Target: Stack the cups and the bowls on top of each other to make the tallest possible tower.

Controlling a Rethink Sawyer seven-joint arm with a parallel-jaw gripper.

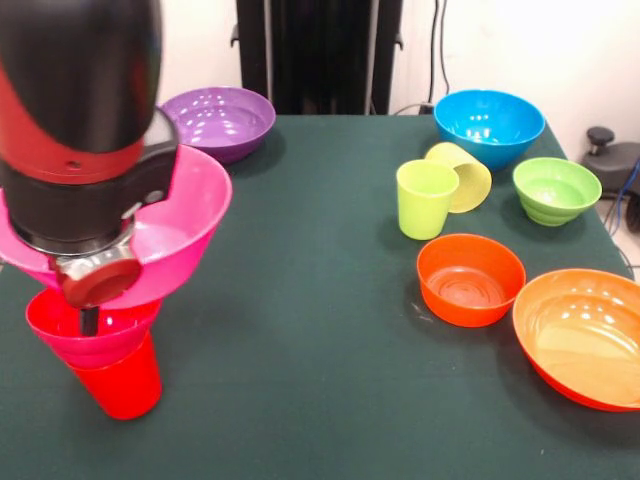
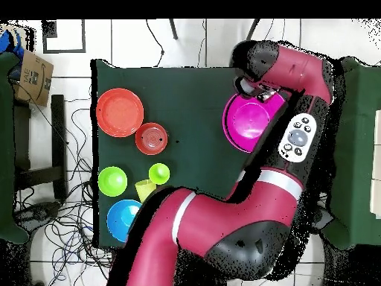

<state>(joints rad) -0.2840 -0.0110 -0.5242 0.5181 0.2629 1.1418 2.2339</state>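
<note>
Red cup [image 1: 120, 385] carries the small magenta bowl [image 1: 90, 330] and large pink bowl [image 1: 175, 225], shown stacked only in front view. Overhead, only the pink bowl [image 2: 255, 121] shows. End effector [image 1: 90, 320] grip state cannot be told.

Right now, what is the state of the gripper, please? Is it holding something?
Gripper: over the tower of red cup, small magenta bowl and large pink bowl; open or shut cannot be told, nor whether it is holding something.
</note>
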